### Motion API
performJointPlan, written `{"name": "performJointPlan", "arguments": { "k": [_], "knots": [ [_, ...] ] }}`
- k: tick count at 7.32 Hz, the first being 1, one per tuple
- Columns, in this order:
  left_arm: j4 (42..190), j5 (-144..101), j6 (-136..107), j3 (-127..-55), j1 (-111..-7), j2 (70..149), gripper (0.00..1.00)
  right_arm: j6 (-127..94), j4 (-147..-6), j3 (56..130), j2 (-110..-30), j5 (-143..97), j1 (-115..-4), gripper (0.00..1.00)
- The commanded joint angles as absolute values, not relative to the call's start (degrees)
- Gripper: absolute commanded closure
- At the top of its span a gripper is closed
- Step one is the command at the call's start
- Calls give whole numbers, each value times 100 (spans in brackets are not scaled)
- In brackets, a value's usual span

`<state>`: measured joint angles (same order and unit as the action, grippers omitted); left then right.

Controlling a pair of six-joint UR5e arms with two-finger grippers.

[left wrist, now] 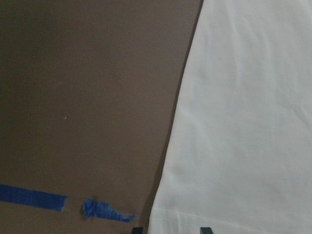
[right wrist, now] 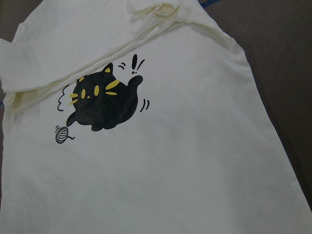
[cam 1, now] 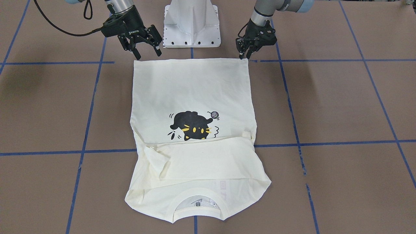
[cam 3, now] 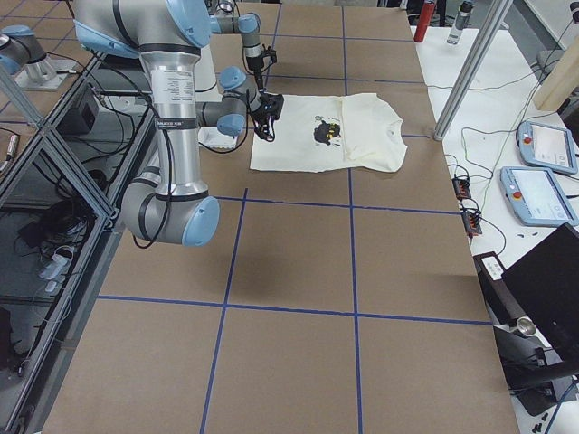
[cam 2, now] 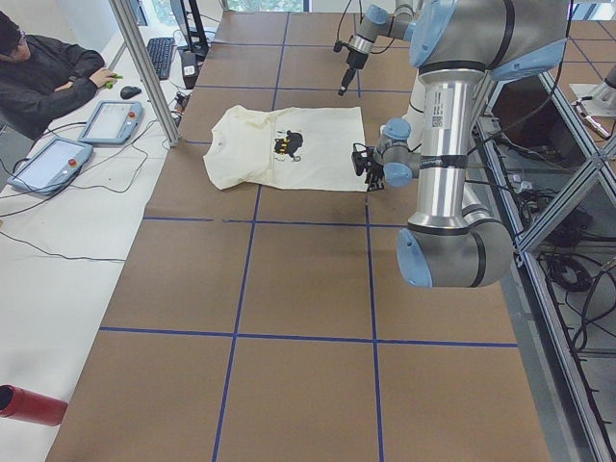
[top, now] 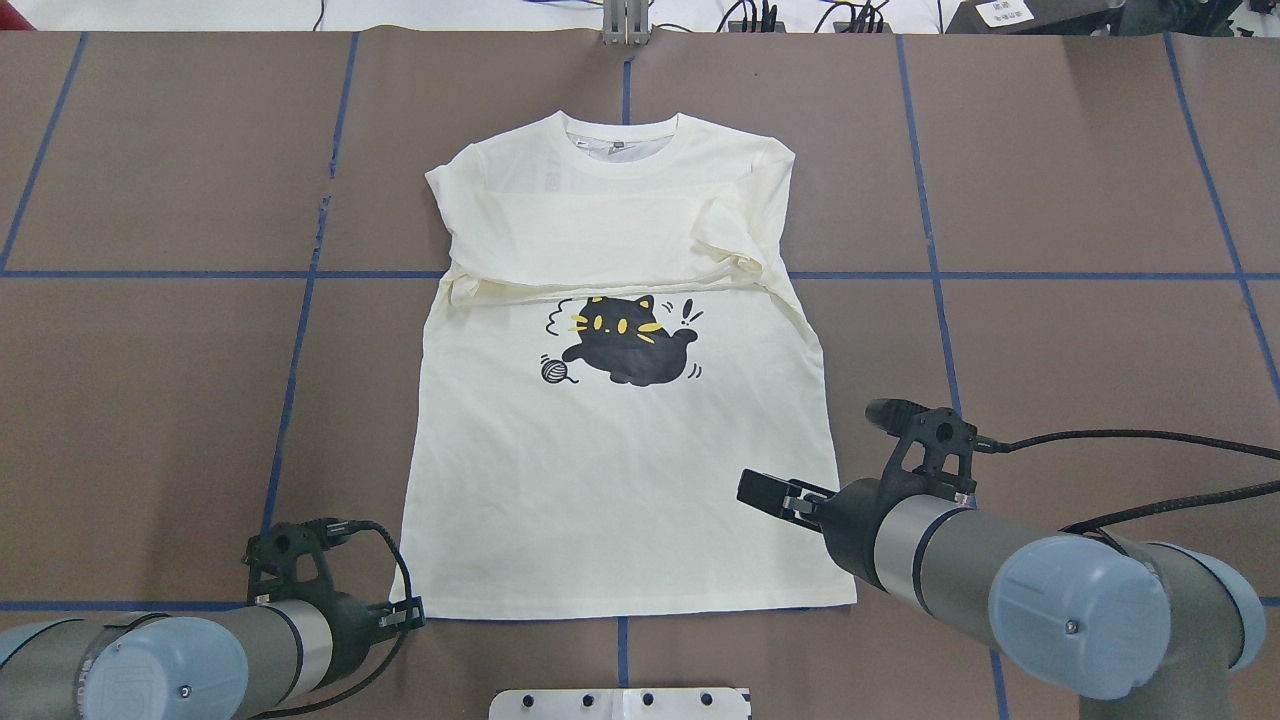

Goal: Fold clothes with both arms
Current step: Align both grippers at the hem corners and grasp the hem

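I'm watching the T-shirt [cam 1: 191, 87] lying flat on the table [cam 1: 341, 104], print side up. Its hem [top: 620, 605] is sitting right in front of the pedestal base [cam 1: 191, 29] and its collar [top: 620, 135] is pointing away from the base. The sleeves [cam 1: 201, 159] are lying folded across the chest, so I'm judging we're setting up the lengthwise fold.

The left gripper [cam 1: 243, 56] is sitting low at the hem corner to the base's left. Its jaws are standing narrowly apart, and the wrist view is showing its fingertips [left wrist: 205, 229] straddling the hem. I'm not seeing cloth pinched yet.

The right gripper [cam 1: 148, 54] is hovering by the hem corner to the base's right, jaws spread wide and holding nothing.

Next, I'm thinking both need to be nipping their corners. The right one is needing to drop first. Then I'm lifting evenly and carrying the hem away from the base toward the collar.
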<state>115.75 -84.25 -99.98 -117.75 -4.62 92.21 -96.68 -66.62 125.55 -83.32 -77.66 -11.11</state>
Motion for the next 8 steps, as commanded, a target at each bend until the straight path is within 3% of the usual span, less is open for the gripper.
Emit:
{"name": "performJointPlan", "arguments": {
  "k": [1,5,7,8],
  "knots": [
    [11566,-8429,-9984,-11769,-466,9211,58,-9668,-6662,12551,-8332,-7743,-1107,1],
    [11364,-8429,-9967,-11777,-457,9237,58,-9668,-6662,12551,-8332,-7743,-1107,1],
    [11364,-8429,-9976,-11769,-448,9246,80,-9668,-6662,12551,-8332,-7734,-1107,0],
    [11364,-8429,-9967,-11769,-448,9246,80,-9668,-6662,12559,-8332,-7734,-1107,0]
  ]
}}
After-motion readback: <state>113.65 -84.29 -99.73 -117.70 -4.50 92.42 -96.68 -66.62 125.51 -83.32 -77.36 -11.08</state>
